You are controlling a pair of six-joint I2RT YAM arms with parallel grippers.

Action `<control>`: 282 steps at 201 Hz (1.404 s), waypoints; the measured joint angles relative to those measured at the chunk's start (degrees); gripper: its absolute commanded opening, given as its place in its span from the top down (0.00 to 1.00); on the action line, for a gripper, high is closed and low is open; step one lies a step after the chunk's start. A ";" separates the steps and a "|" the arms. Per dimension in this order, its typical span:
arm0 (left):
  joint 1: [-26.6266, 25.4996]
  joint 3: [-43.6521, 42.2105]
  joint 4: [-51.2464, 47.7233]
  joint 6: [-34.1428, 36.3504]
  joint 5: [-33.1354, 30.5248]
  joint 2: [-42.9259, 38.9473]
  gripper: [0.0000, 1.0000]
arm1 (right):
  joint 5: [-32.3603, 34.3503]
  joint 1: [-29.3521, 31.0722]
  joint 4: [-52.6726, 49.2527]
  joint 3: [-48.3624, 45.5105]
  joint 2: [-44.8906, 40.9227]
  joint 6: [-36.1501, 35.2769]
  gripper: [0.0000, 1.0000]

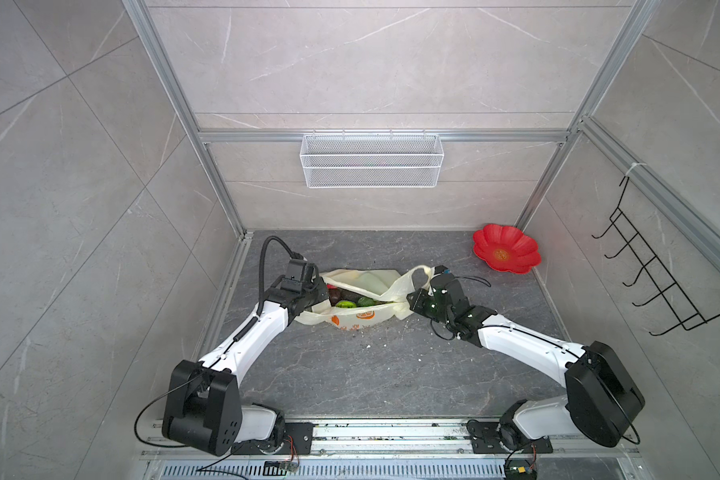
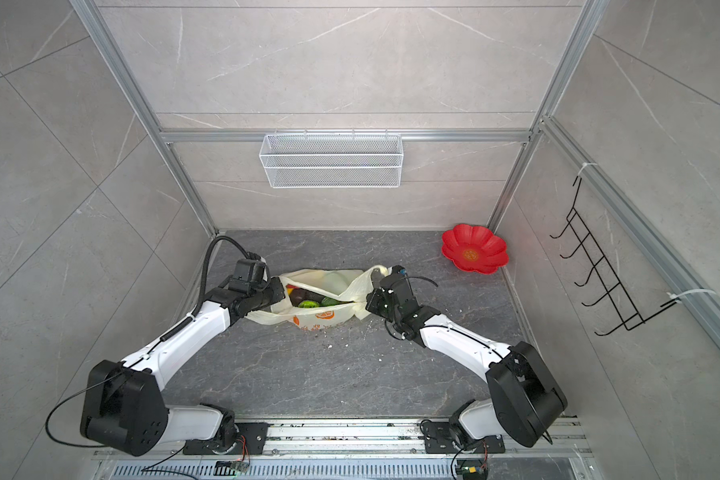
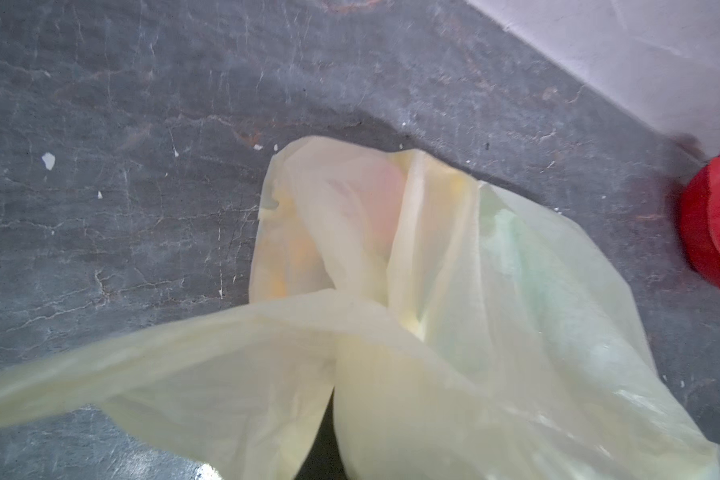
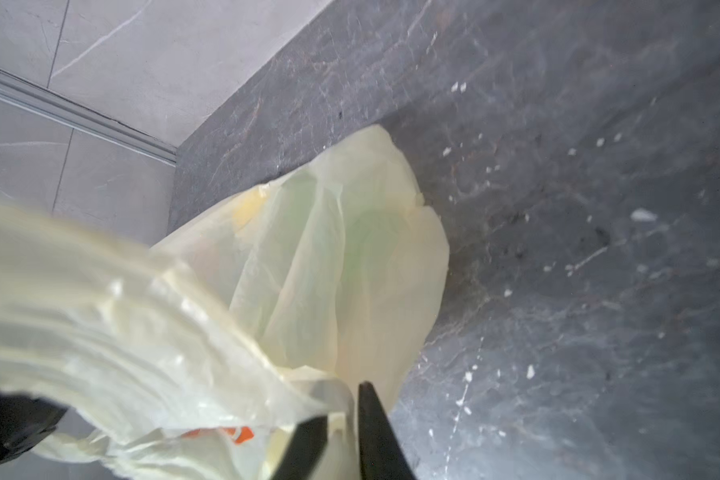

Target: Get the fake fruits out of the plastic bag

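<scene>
I get bright, even light with soft shadows. Top views bend at the edges. The plastic bag looks blurry close up.

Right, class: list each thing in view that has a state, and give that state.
plastic bag, lying down, mouth open
fake fruits, inside the bag
red plate, empty
wire basket, empty, hung on the back wall
left gripper, shut on the bag's edge
right gripper, jaws apart around bag film

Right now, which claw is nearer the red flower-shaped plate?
Right. The right claw is at the plastic bag end facing the red plate; the left claw is at its opposite end.
</scene>
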 measured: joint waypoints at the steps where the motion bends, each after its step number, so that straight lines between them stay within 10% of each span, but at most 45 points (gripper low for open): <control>1: 0.00 0.00 0.00 0.02 0.00 -0.04 0.93 | 0.11 0.00 -0.17 0.11 -0.02 -0.15 0.42; 51: -1.57 2.40 -4.09 0.20 -2.16 0.55 0.95 | 17.68 7.76 -18.95 9.07 -4.33 -9.94 0.17; 101: -2.95 8.20 -7.61 0.15 -4.92 4.92 0.95 | 38.38 25.11 -37.22 15.74 -9.84 -13.97 0.19; 145: -3.02 9.03 -9.22 0.15 -5.16 6.38 0.96 | 36.83 35.21 -36.63 21.59 -5.79 -18.51 0.25; 282: -2.99 2.89 -5.33 1.79 -4.24 2.93 0.96 | 12.28 4.07 -26.45 33.18 19.30 -21.57 0.24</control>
